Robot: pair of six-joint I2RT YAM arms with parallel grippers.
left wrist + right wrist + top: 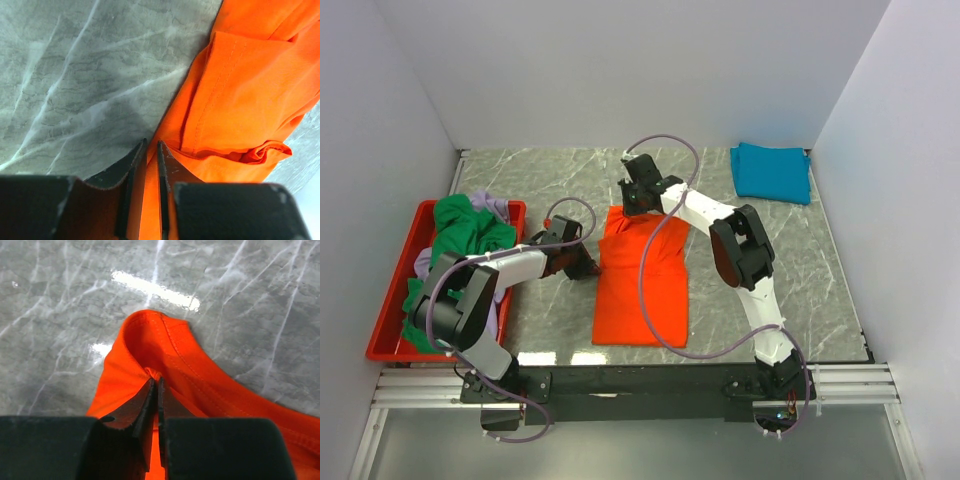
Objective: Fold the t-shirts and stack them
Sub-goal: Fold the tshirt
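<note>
The bright orange t-shirt [642,285] lies partly folded lengthwise on the marble table, mid-front. My left gripper [588,262] is shut on its left edge; in the left wrist view the cloth [240,95] runs between the nearly closed fingertips [151,145]. My right gripper [635,202] is shut on the shirt's far edge; in the right wrist view a pinch of orange hem [150,345] bunches at the fingertips [155,381]. A teal-blue t-shirt [772,172] lies folded at the back right. Green [470,228] and pale lavender [492,205] shirts are heaped in the tray.
A shallow red plastic tray [398,290] stands at the left edge of the table and holds the heaped shirts. White walls close in the back and both sides. The arm bases and a metal rail [640,385] run along the front edge.
</note>
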